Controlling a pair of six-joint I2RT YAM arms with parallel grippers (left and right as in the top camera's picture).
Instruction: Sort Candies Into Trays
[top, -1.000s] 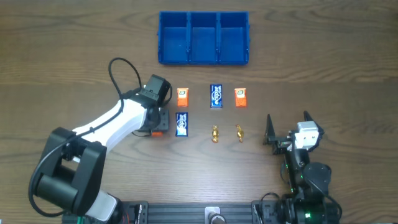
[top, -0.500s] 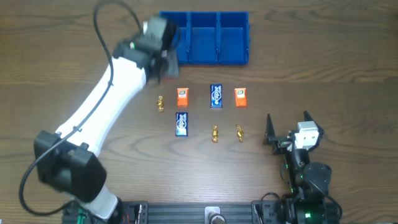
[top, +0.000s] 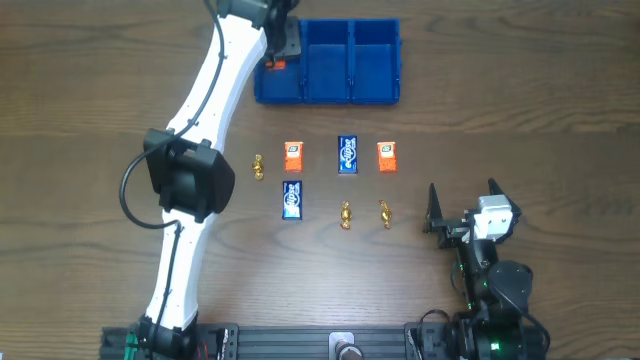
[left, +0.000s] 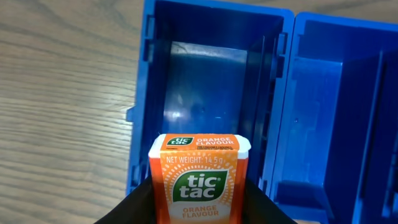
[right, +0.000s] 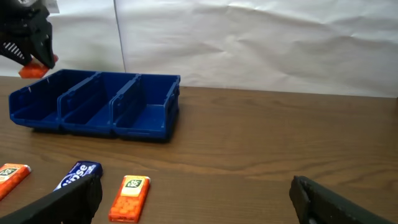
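Hand (top: 281, 56) raised box (left: 200, 177), seemingly over tray (left: 214, 17).

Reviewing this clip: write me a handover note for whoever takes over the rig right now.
Left gripper: shut on an orange box, held at the left compartment of the blue tray, not yet released.
Right gripper: open, empty, near its base.
On the table: two orange boxes, two blue boxes, three gold candies.
Done: nothing sorted; all three compartments look empty.
Left: drop the held box, then sort the seven others.
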